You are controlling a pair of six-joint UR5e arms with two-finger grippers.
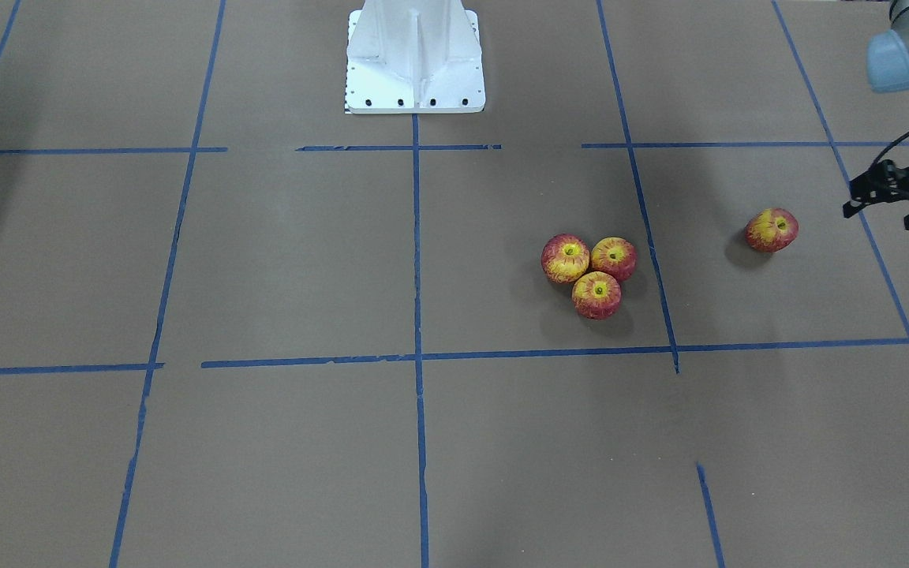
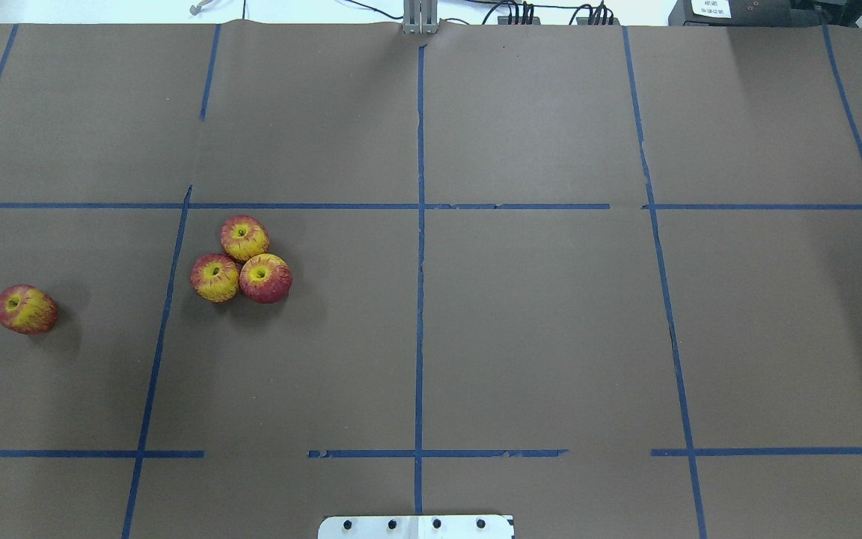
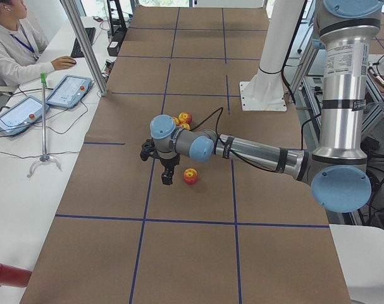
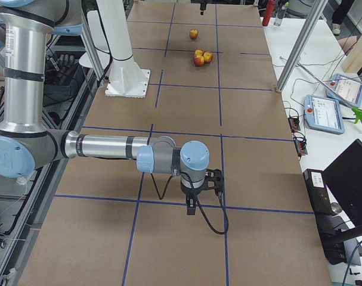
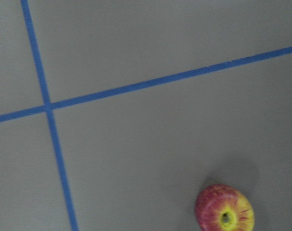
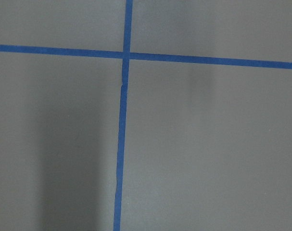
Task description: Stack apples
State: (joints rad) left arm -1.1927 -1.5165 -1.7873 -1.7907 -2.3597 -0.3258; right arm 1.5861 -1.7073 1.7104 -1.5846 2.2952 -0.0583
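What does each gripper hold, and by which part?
Nothing is held. The cluster of three apples and the lone apple lie on the table; the left gripper is beside the lone one, apart. The right gripper hangs far from them.

The apples [image 1: 596,294] wear red skin streaked with yellow, clear yellow round the stem hollow (the lone apple [image 1: 771,229] too). The counter [image 1: 265,260] is dull brown, crossed by blue tape lines [image 1: 417,252]. The left gripper [image 1: 877,219] is black.
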